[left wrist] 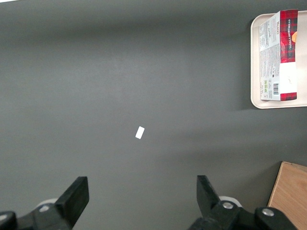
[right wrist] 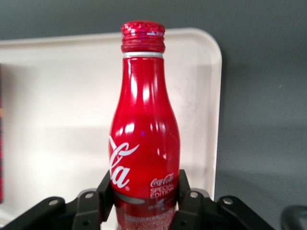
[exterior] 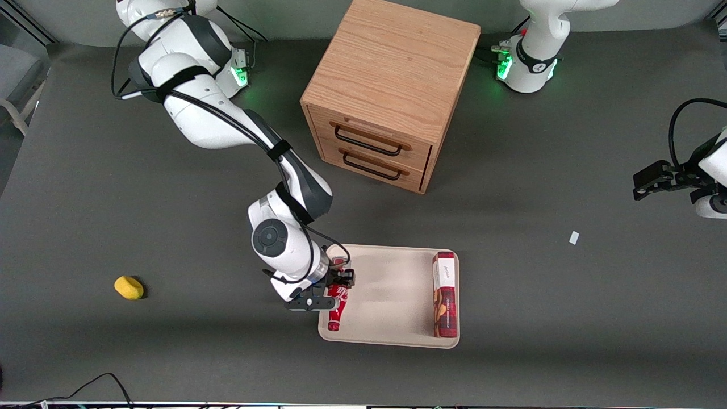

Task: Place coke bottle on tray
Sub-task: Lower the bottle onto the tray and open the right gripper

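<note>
Over the tray (exterior: 392, 295) at the end nearest my arm, my gripper (exterior: 335, 291) clasps the coke bottle (exterior: 338, 301) lying low above its surface, so I judge setting down and letting go come next; my wrist view alone shows the pads (right wrist: 188, 201) pinching its body.
</note>
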Motion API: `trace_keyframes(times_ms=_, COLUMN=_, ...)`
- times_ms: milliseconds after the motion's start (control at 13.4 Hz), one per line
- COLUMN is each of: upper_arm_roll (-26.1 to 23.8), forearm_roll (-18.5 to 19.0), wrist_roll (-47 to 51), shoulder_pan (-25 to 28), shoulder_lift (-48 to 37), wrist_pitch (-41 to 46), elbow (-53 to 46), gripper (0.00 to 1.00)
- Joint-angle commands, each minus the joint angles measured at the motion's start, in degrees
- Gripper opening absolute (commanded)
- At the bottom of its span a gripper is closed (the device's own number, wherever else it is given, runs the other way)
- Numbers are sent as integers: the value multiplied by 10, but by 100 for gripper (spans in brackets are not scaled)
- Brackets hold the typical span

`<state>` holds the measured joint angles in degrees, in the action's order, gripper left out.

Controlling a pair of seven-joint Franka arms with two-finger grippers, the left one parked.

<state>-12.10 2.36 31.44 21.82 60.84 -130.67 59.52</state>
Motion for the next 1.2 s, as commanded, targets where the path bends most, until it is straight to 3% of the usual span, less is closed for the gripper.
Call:
trace_keyframes(times_ms=0, upper_arm_roll=0, forearm_roll=9, wrist_roll=15, shoulder_pan=1, shoulder_lift=24, wrist_pitch=2, elbow=-26, gripper=10)
trace_keyframes(times_ms=150, upper_arm_roll=0, forearm_roll=9, wrist_roll=15, shoulder_pan=1, shoulder_lift=27, wrist_pitch=1, elbow=-26, gripper=29)
trace_keyframes(times_ms=299, upper_arm_roll=1, forearm_roll=11, wrist_roll=15, shoulder_pan=1, shoulder_lift=34, wrist_pitch=0, elbow=-26, gripper=61)
trace_keyframes(times_ms=374, upper_arm_roll=4, forearm_roll=11, wrist_roll=15, shoulder_pan=2, shoulder_lift=34, wrist_pitch=-1, elbow=-26, gripper=67)
trace_keyframes(times_ms=449, upper_arm_roll=10, forearm_roll=12, wrist_roll=14, shoulder_pan=4, shoulder_lift=35, wrist_pitch=-2, elbow=-24, gripper=100)
trace_keyframes(times_ms=598, upper_arm_roll=10, forearm_roll=32, wrist_roll=16, shoulder_pan=9, shoulder_lift=35, wrist_pitch=-9, elbow=-20, gripper=100)
trace_keyframes(times_ms=1121, upper_arm_roll=10, forearm_roll=34, wrist_roll=17, shoulder_pan=9, shoulder_lift=17, wrist_pitch=-10, elbow=-21, gripper=100)
